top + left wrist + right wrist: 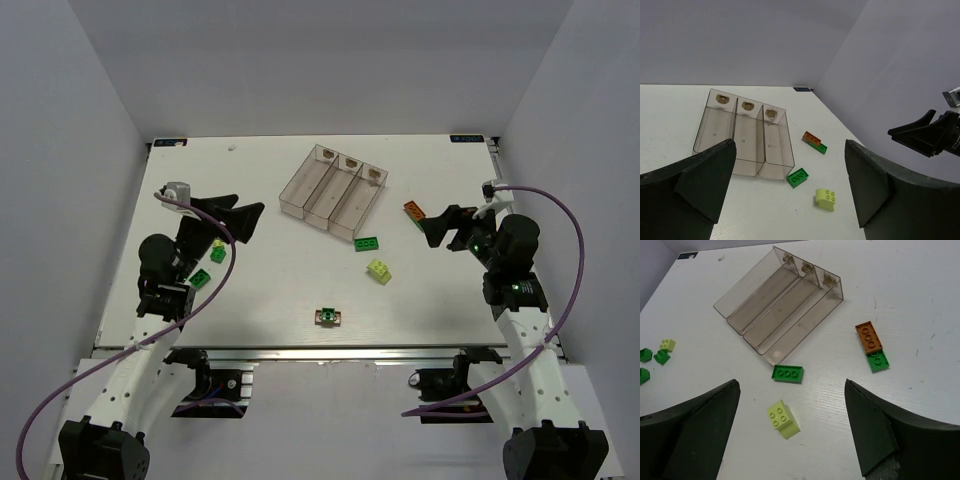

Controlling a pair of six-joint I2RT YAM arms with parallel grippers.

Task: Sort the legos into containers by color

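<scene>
Looking down from above, I see nothing taken up from the desk (pixel 270 295) — the left jaws stand wide open and empty, the right jaws likewise. The containers (pixel 305 192), three clear bins joined as one tray, sit toward the far middle. The legos (pixel 367 243) all lie loose on the desk: some just off the tray's near end, an orange brick (pixel 412 210) close before the right jaws, a small cluster (pixel 200 278) beside the left jaws, a lone brick (pixel 328 317) near the front edge.

Through the left wrist camera the tray lies ahead between the spread jaws, every bin bare.

Through the right wrist camera a green brick (pixel 787 373) and a yellow-green brick (pixel 783 419) lie nearest, the orange one touching another green.

Sorting, I judge, has not begun — the first pick is still to come. Next, one pair of jaws must come down astride a single brick, close, and carry it to a bin.
</scene>
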